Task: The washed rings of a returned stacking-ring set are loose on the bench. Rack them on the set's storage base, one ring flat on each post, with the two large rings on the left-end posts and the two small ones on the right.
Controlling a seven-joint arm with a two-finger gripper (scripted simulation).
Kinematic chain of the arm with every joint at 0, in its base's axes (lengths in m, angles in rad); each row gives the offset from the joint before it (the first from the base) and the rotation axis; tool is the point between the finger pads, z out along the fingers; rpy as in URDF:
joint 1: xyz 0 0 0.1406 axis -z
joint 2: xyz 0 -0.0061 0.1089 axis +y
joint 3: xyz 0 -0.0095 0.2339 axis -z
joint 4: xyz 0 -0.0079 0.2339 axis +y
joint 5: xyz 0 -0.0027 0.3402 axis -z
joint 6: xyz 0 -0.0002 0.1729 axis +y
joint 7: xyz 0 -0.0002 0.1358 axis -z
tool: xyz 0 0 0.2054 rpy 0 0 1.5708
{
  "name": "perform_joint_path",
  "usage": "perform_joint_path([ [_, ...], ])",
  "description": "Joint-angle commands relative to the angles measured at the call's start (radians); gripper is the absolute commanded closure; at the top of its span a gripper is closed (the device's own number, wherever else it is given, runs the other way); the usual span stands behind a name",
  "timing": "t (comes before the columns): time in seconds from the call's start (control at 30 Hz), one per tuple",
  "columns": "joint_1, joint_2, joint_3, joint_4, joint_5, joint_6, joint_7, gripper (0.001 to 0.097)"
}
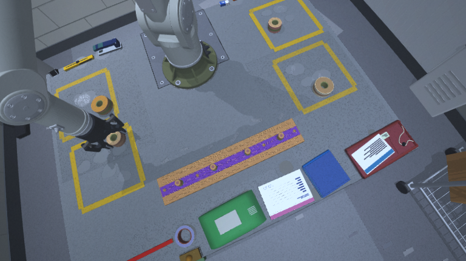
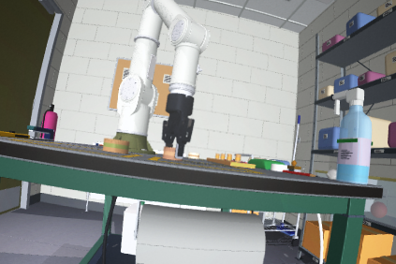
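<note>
On the left side of the bench, a small tan ring (image 1: pixel 115 138) lies flat at the top edge of a yellow-taped square (image 1: pixel 104 172). My gripper (image 1: pixel 110 138) is down around this ring, open and holding nothing. A larger orange ring (image 1: pixel 101 104) lies in the taped square just behind. Two more rings lie in taped squares on the right: a small one (image 1: pixel 275 24) at the back and a large one (image 1: pixel 323 86) nearer. The storage base (image 1: pixel 231 161), an orange board with a purple strip and several empty posts, lies across the bench's middle.
The arm's base (image 1: pixel 189 66) stands behind, with a pencil, an eraser, a stapler and a utility knife near the back edge. Along the front edge lie a green pouch (image 1: pixel 232 219), a sheet (image 1: pixel 286 193), a blue book (image 1: pixel 325 173), a red clipboard (image 1: pixel 381 148) and a tape roll (image 1: pixel 184 236).
</note>
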Motion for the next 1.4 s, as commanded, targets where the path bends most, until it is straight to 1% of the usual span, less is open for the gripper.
perform_joint_path([
  [0.0, 0.000, 0.000, 0.000, -0.001, 0.000, 0.000, 0.000, 0.0318],
  [0.77, 0.000, 0.000, 0.000, -0.001, 0.000, 0.000, 0.000, 0.0378],
  [1.3, -0.001, -0.007, 0.000, -0.003, 0.004, 0.008, -0.004, 0.0378],
  [1.37, -0.001, -0.007, 0.000, -0.003, 0.004, 0.008, -0.004, 0.0408],
])
